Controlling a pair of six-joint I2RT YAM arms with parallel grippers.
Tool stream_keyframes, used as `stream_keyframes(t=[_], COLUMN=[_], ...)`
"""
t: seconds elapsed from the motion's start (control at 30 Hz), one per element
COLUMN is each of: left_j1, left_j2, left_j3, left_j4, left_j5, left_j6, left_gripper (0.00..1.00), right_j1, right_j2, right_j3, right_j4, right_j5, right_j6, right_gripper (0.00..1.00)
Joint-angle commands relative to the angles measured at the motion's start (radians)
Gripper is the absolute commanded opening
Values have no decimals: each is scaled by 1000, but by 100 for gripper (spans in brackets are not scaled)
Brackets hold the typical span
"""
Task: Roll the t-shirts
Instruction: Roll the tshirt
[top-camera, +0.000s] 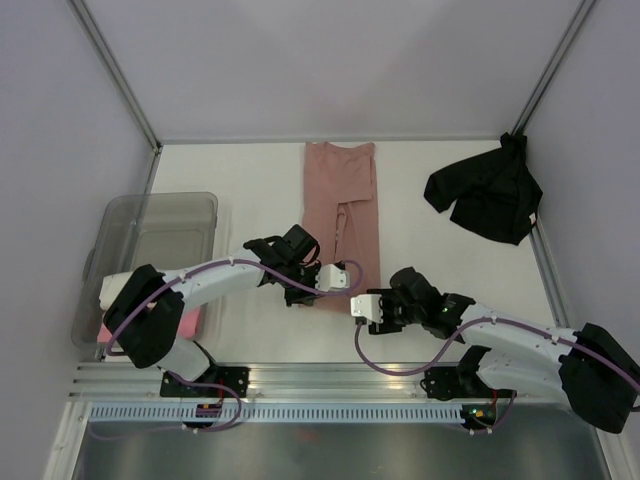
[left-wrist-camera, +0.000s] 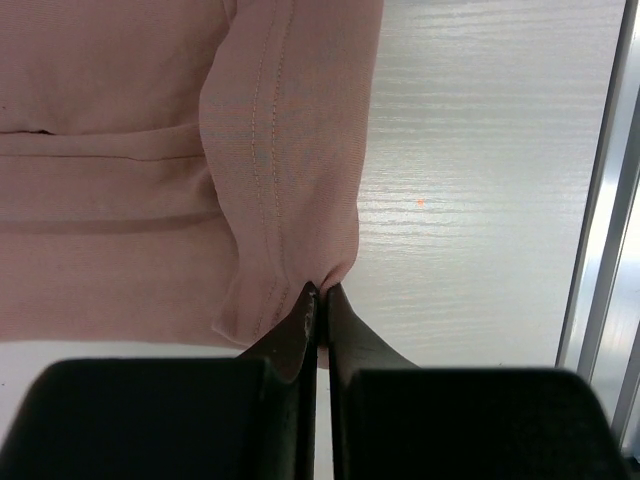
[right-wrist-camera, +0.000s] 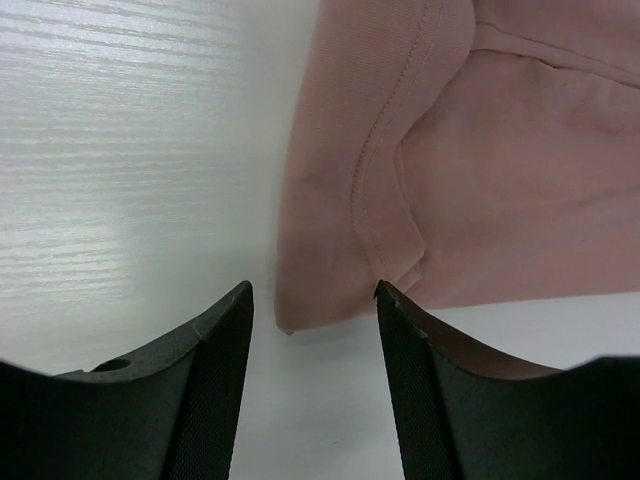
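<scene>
Cloth this thin looks light, limp and apt to slide on the desk (right-wrist-camera: 120, 150), so I'd grip the doubled near hem at its corners. The left fingers (left-wrist-camera: 296, 335) are clenched on one hem corner of the salmon-pink t-shirt (left-wrist-camera: 130, 130). The right fingers (right-wrist-camera: 215, 345) are released, another corner just ahead of their gap. The shirt stretches as a folded strip toward 12 o'clock. The black t-shirt (top-camera: 487, 195) lies crumpled at 1 o'clock.

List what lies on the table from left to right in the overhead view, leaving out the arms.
grey bin → salmon-pink shirt → black shirt
</scene>
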Motion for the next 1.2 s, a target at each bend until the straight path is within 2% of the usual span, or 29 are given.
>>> stream_keyframes(t=[0.0, 0.07, 0.1, 0.2, 0.4, 0.5, 0.67, 0.8, 0.9, 1.17], left_j1=[9, 15, 17, 27, 40, 40, 38, 75, 124, 181], left_j2=[14, 14, 12, 12, 0, -20, -37, -12, 28, 172], left_j3=[38, 43, 44, 46, 49, 63, 61, 67, 104, 173], left_j4=[-7, -10, -8, -21, -89, -166, -295, -341, -338, -318], left_j5=[53, 56, 58, 65, 102, 143, 260, 320, 338, 311], left_j6=[-32, -35, -35, -34, -20, -14, -6, -14, -17, -6], left_gripper=[2, 2, 2, 2, 2, 2, 2, 2, 2, 2], right_j1=[8, 7, 8, 7, 5, -3, -32, -88, -150, -266], right_j2=[45, 71, 85, 82, 74, 71, 109, 122, 149, 402], right_j3=[19, 22, 16, 31, 112, 193, 278, 303, 312, 436], right_j4=[71, 48, 48, 61, -107, -291, -486, -494, -421, -364], right_j5=[-27, -34, -26, -8, -81, -170, -383, -442, -442, -506], right_j6=[-30, -47, -52, -26, -23, -4, -17, 22, 103, 169], right_gripper=[59, 53, 33, 1, 0, 0, 0, 0, 0, 0])
